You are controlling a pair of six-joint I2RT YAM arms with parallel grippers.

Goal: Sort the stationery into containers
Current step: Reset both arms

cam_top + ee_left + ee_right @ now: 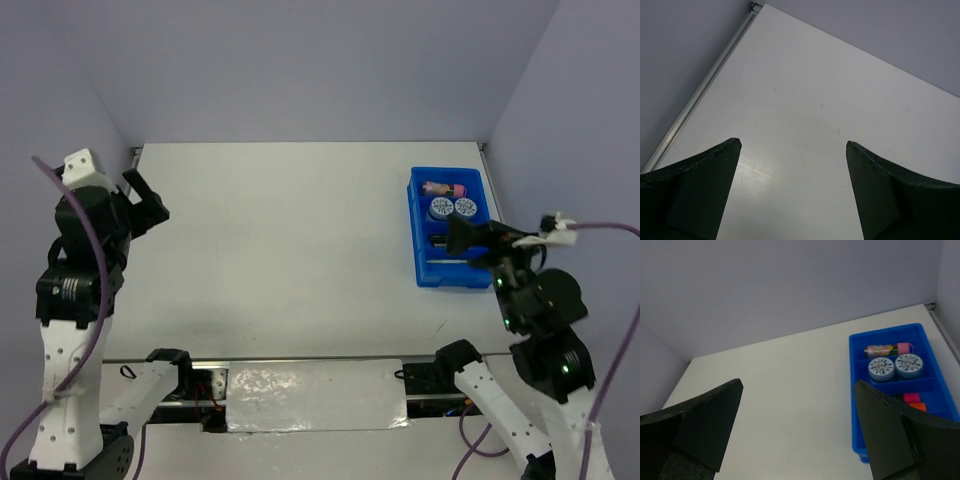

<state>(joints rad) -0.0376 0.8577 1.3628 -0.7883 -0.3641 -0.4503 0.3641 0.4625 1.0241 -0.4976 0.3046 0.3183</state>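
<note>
Two arms, and neither was carrying anything. The left claw point(150, 197) hung raised at the left edge of the surface point(290, 240), well apart from the work; its wrist view showed its fingers spread over bare white board point(792, 142). The right claw point(462, 243) hovered over the near end of the blue tray point(413, 230), jaws also spread wide and empty point(797, 382).

The stationery in view lay inside the tray point(855, 390). The pink-topped tube point(887, 348) lay on its side in the far compartment, and the two patterned rolls point(881, 368) sat side by side in the next one. Highlighters with pink and orange caps point(912, 401) showed in the compartment nearer still, partly hidden behind a finger. I could see nothing loose on the surface, so the sorting looked all but done.

The main risk was probably the right claw's position. Were it to drop or swing sideways from above the tray, an open finger could catch the blue wall and drag or tip the light tray, spilling the rolls, which would run off easily. Lifting straight up before pulling back would avoid that.
</note>
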